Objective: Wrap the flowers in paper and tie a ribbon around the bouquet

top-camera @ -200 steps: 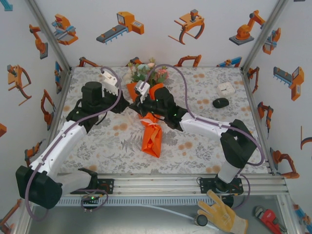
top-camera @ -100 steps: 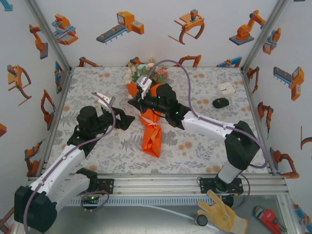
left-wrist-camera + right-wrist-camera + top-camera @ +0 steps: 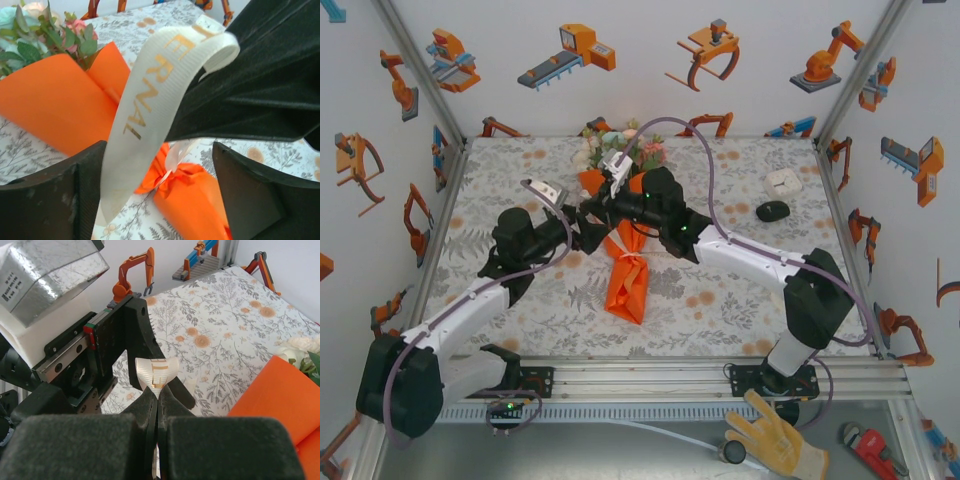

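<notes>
Matte orange paper cone of the bouquet (image 3: 628, 275) lying mid-way on the floral-print table (image 3: 750, 300), flowers (image 3: 615, 147) toward the far edge, limp cream ribbon (image 3: 150, 110) with gold lettering pinched in the closed right tool (image 3: 157, 399), left tool (image 3: 160, 192) spread wide either side of it.
</notes>
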`<action>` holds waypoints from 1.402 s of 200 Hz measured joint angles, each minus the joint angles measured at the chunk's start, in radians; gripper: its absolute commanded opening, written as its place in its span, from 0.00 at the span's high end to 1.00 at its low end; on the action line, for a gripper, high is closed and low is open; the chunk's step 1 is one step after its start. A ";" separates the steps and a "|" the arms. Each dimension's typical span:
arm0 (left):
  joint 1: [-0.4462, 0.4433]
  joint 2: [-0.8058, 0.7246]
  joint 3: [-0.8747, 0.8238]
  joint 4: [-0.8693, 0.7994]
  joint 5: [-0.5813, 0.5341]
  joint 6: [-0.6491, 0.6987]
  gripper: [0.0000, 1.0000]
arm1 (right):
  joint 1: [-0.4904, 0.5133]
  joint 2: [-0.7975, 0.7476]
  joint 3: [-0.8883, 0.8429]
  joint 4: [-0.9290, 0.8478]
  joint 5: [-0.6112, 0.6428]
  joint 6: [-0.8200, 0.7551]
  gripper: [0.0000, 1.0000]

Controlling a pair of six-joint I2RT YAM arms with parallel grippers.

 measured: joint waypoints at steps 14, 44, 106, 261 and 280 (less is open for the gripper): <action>-0.005 0.010 0.000 0.043 -0.003 -0.029 0.35 | 0.000 0.000 0.000 0.000 0.000 0.007 1.00; -0.007 0.021 0.002 0.095 -0.006 -0.074 0.61 | -0.005 0.000 0.006 0.000 0.004 0.040 0.80; -0.013 0.085 0.012 0.116 0.008 -0.125 0.94 | -0.014 -0.013 0.034 -0.097 0.057 0.054 0.44; -0.031 0.085 0.068 0.059 0.011 -0.093 0.98 | -0.048 -0.013 0.126 -0.204 -0.020 0.137 0.88; -0.034 0.085 0.069 0.055 0.010 -0.077 0.70 | -0.051 -0.009 0.126 -0.202 -0.032 0.141 0.99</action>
